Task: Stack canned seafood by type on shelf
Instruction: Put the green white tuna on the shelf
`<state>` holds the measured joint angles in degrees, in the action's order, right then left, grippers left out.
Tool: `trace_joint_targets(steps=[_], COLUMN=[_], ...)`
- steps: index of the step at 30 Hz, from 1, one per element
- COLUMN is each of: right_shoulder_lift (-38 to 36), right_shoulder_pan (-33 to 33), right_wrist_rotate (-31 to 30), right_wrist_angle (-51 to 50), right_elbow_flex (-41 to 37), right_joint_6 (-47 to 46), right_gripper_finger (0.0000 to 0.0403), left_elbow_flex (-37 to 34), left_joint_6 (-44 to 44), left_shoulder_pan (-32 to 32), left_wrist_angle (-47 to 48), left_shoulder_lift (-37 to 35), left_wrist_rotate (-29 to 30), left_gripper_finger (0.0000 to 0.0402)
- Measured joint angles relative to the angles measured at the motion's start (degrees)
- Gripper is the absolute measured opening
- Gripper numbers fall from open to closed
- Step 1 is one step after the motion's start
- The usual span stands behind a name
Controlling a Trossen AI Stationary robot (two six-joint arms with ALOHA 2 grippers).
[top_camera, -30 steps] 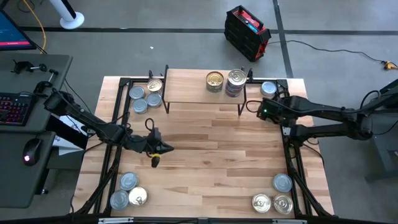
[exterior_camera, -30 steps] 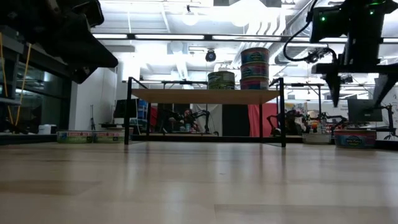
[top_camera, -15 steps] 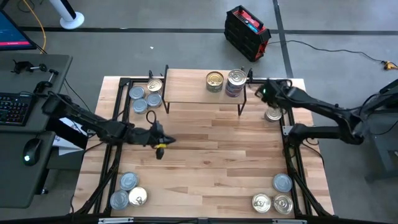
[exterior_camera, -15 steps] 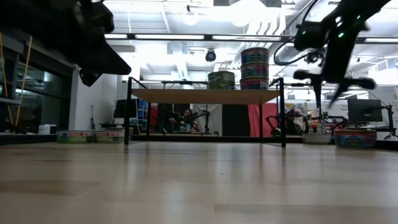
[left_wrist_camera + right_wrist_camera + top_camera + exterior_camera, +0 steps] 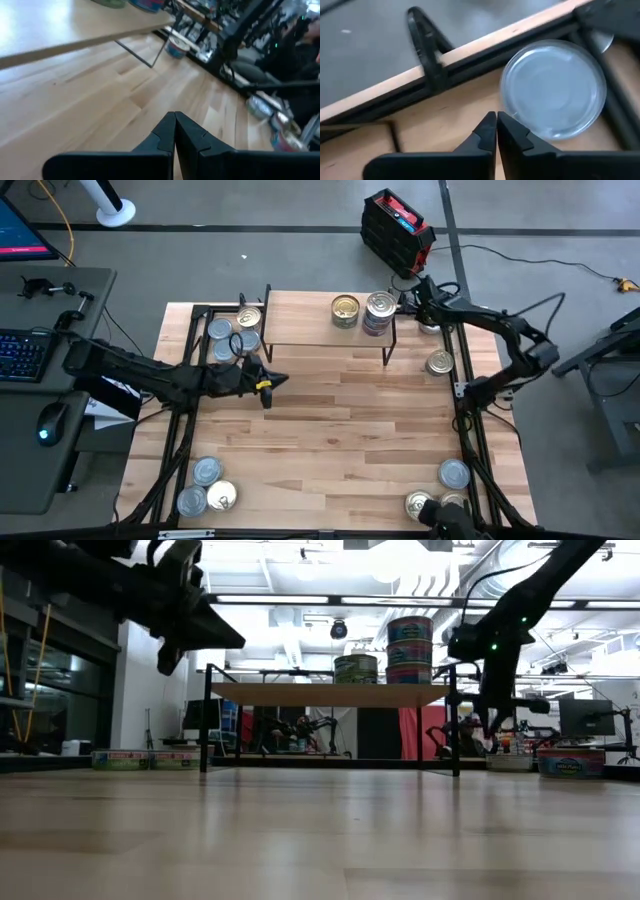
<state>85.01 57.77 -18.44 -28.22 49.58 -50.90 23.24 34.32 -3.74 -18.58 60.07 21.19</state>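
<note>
The shelf (image 5: pixel 325 320) stands at the far side of the table (image 5: pixel 330 440), in the middle. On its board I see one gold-lid tin (image 5: pixel 345 309) alone, and just beside it a stack of silver-lid tins (image 5: pixel 379 311); from the low view the stack (image 5: pixel 409 642) is three tins high and the single tin (image 5: pixel 356 669) sits next to it.

The right gripper (image 5: pixel 413 293) is near the far right end of the shelf, above the table's edge. Its two fingers are pressed together and they hold nothing. In the right wrist view the closed fingers (image 5: pixel 496 131) point toward a silver-lid tin (image 5: pixel 553 88) that lies flat just beyond them, apart from the tips.

The left gripper (image 5: pixel 268 383) is over the table, in front of the left end of the shelf. Its fingers are also pressed together and empty, as the left wrist view shows (image 5: pixel 174 131).

Other tins stay on the table: a group (image 5: pixel 234 336) left of the shelf, two tins (image 5: pixel 439 363) at the right side, some (image 5: pixel 207 487) at the near left corner and some (image 5: pixel 445 490) at the near right corner.
</note>
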Motion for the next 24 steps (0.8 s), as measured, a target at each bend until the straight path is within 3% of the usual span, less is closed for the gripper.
trace_joint_targets(steps=[13,24], right_shoulder_lift=[8.4,8.4], right_shoulder_pan=[-2.1,-2.9], right_wrist_rotate=[-11.0,-6.3], right_wrist_angle=[-3.4,-10.1], right_elbow_flex=[1.9,1.9], right_joint_6=[2.1,7.9], right_gripper_finger=[0.0000,0.0000], left_elbow_flex=[0.0,0.0], left_joint_6=[2.1,1.7], left_shoulder_pan=[3.4,3.4], left_wrist_angle=[-1.0,-0.6], left_shoulder_lift=[0.0,0.0], left_wrist_rotate=[0.0,-1.2], left_gripper_finger=[0.0000,0.0000])
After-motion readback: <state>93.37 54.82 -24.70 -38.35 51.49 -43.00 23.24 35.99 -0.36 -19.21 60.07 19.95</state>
